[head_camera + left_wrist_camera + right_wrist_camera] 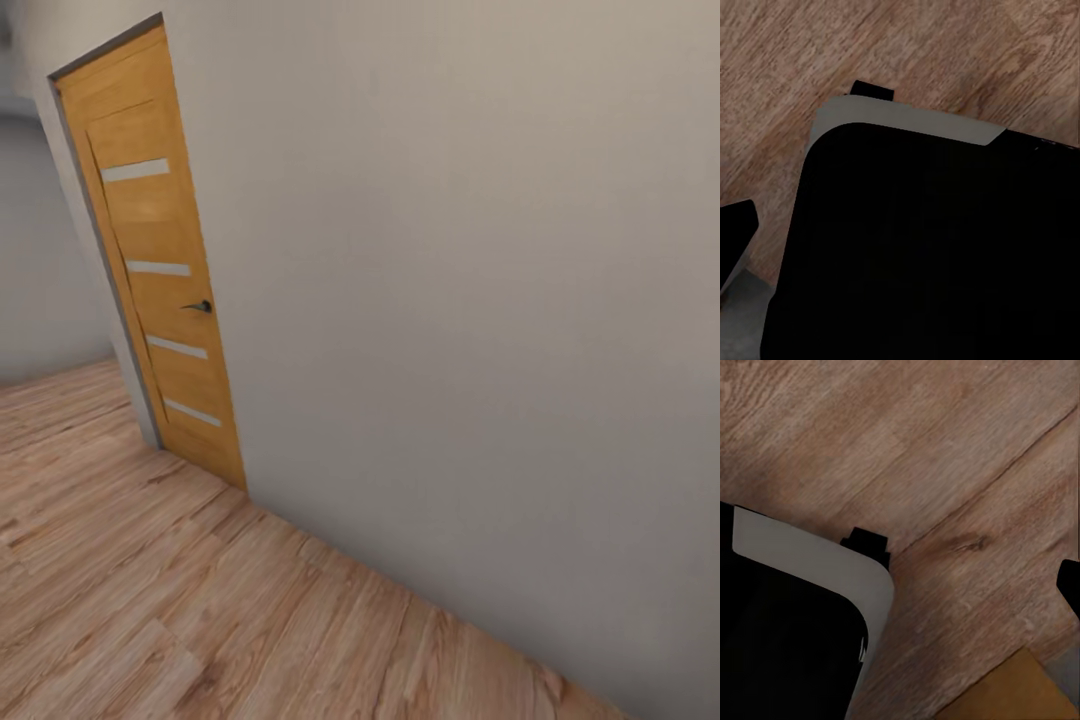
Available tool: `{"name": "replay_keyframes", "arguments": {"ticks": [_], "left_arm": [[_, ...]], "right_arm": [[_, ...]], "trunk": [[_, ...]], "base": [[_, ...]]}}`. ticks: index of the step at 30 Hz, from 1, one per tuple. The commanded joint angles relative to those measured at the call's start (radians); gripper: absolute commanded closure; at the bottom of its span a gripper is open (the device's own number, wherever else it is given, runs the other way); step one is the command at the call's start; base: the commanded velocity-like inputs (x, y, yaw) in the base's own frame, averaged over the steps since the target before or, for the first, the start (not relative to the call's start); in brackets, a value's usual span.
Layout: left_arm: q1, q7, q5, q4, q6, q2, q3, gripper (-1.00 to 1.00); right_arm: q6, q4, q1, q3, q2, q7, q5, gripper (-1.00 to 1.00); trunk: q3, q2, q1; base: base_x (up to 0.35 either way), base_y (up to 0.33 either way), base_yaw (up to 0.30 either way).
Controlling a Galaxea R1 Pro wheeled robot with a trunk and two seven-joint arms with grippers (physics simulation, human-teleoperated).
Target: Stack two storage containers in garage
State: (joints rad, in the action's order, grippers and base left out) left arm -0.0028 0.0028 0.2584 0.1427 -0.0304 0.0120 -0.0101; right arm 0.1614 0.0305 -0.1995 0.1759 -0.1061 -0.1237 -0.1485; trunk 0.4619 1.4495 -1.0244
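In the head view you face a plain pale grey wall [480, 300] that runs from the near right to the far left. At its far left end stands an orange wooden door [160, 270] with four narrow glass slits [135, 170] stacked one above another and a small dark lever handle [200, 306] on its right edge. The door sits within a dark grey frame, and you cannot tell whether it is latched. Light wood plank floor [150, 600] covers the near and left ground up to the foot of the wall and the door, so you stand on the plank-floored side of that door. A further pale wall lies beyond the door to the far left. In the left wrist view you look down on a black rounded body [930, 255] of the robot with a pale grey rim [907, 120], a small black tab [874, 91] jutting from that rim, and plank floor beyond. A dark tip [735, 232] at the picture's edge appears to be one finger of the left gripper, and you cannot tell how wide it is set. In the right wrist view you see the same kind of black body [780, 645] with its pale rim [817, 559] and black tab [866, 544] over the planks. An orange-brown surface [1012, 694] shows at one corner. A dark tip [1071, 585] at the edge appears to belong to the right gripper, and its spread cannot be judged either.
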Motion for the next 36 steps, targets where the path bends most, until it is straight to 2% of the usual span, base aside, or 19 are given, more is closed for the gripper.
{"name": "replay_keyframes", "arguments": {"ticks": [1,8,9,13,14,17,24,36], "left_arm": [[0.0,0.0,0.005,0.0,-0.003,0.0,-0.001,-1.0],[0.0,0.0,0.004,0.0,-0.003,0.0,-0.001,-1.0],[0.0,0.0,0.005,0.0,-0.003,0.0,-0.001,-1.0],[0.0,0.003,0.005,0.0,-0.002,0.001,-0.002,-1.0],[0.0,0.003,0.005,0.0,-0.002,0.001,-0.002,-1.0],[0.0,0.004,0.005,0.0,-0.002,0.001,-0.002,-1.0],[0.0,0.005,0.006,0.0,-0.003,0.001,-0.002,-1.0],[0.0,0.006,0.008,0.003,-0.002,0.004,-0.003,-1.0]], "right_arm": [[0.007,0.003,-0.001,0.001,0.0,-0.001,-0.005,-1.0],[0.011,0.003,-0.001,-0.006,0.002,0.011,0.013,-1.0],[0.012,0.004,-0.001,-0.007,0.003,0.018,0.035,-1.0],[0.013,0.004,-0.001,-0.007,0.004,0.057,0.166,-1.0],[0.013,0.004,-0.001,-0.007,0.005,0.065,0.184,-1.0],[0.012,0.003,-0.001,-0.007,0.005,0.074,0.203,-1.0],[0.005,0.005,-0.001,-0.007,0.007,0.085,0.212,-1.0],[0.006,0.003,-0.001,-0.004,0.001,0.087,0.21,-1.0]], "trunk": [[0.001,0.0,-0.001],[0.001,0.0,-0.001],[0.001,0.0,-0.001],[0.001,0.0,-0.001],[0.001,0.0,-0.001],[0.001,0.0,-0.001],[0.001,0.0,-0.001],[0.001,0.0,-0.001]], "base": [[0.322,0.0,0.27],[0.322,0.0,0.276],[0.322,0.0,0.281],[0.322,0.0,0.281],[0.322,0.0,0.282],[0.322,0.0,0.283],[0.265,0.0,0.29],[0.017,0.0,0.3]]}}
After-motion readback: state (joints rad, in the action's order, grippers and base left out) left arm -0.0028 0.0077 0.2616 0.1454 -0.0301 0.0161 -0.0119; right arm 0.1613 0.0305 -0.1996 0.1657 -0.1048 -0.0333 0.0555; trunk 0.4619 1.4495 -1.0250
